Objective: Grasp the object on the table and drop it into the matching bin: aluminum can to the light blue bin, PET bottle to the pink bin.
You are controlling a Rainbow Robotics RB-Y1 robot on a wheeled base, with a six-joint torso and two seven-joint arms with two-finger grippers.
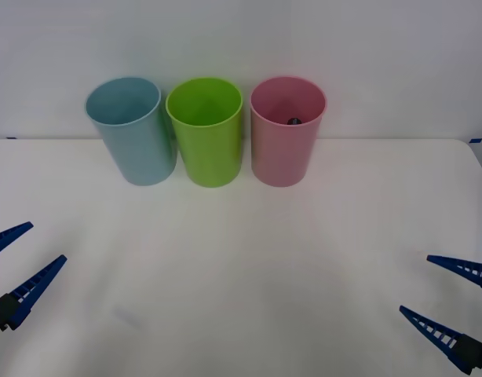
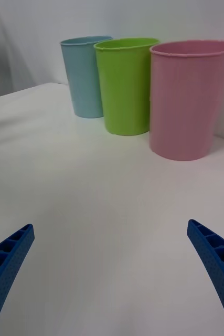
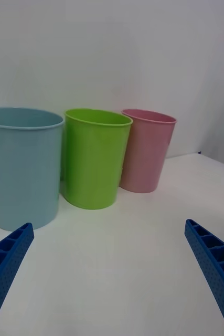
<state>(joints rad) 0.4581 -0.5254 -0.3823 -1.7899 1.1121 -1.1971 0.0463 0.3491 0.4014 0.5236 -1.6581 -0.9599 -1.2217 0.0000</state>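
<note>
The small translucent dark-grey plastic bottle [image 1: 294, 120] lies inside the tall pink plastic bin [image 1: 286, 149], only its dark cap showing. It is probably light, smooth and slightly squashy (best pinched across the body). Both arms hover well above the white worktop's [image 1: 241, 267] near corners, left pincer [image 1: 16, 257] and right pincer [image 1: 443, 288] released, empty.

Three bins, light blue bin [image 1: 133, 129], lime green bin [image 1: 206, 129], pink bin [image 1: 286, 129], block the table's [image 1: 241, 275] far edge.
</note>
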